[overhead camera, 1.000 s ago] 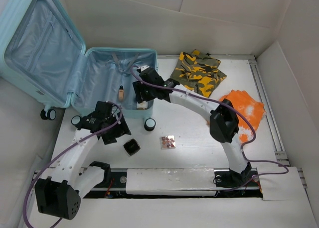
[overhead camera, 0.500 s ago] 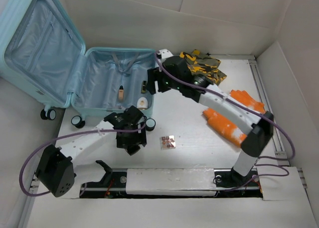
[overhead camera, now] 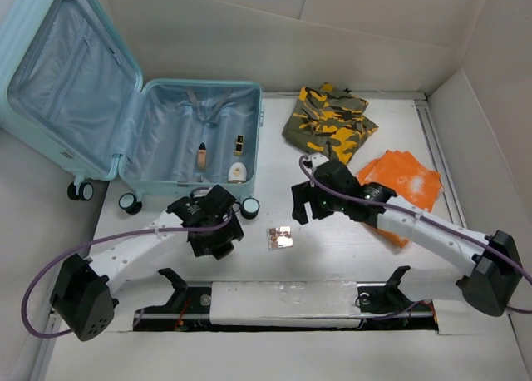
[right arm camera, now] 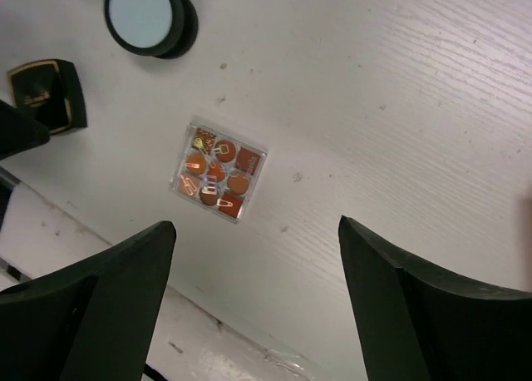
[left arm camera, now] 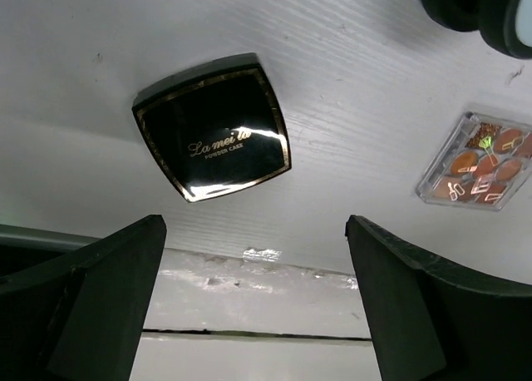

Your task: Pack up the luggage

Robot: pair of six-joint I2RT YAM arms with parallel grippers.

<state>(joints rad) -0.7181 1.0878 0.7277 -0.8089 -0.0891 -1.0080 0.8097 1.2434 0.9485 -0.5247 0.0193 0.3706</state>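
The luggage [overhead camera: 166, 140] lies open at the back-left of the tabletop [overhead camera: 341, 252]. Its lid leans up and off to the left, and its base lies flat with the lining facing up. A slim tan bottle [overhead camera: 202, 155], a small dark item [overhead camera: 238, 142] and a white rounded item [overhead camera: 237, 173] lie in the base near its right wall.

In front of the base, the left end effector [overhead camera: 212, 231] hovers low over the tabletop. Its fingers [left arm camera: 108, 298] are spread wide with nothing between them. The left wrist view shows a black square compact [left arm camera: 212, 127] with gold edging lying flat just beyond the fingertips, not touching them. One caster wheel [overhead camera: 249, 207] of the luggage stands just behind.

To the right of the compact lies a clear palette [overhead camera: 280, 237] of brown shades. The right end effector [overhead camera: 309, 202] hangs above and to the right of the palette, with its jaws parted and holding nothing.

A folded camouflage garment [overhead camera: 330, 121] lies at the back, right of the luggage. An orange cloth [overhead camera: 403, 181] lies near the right edge, partly under the right arm.
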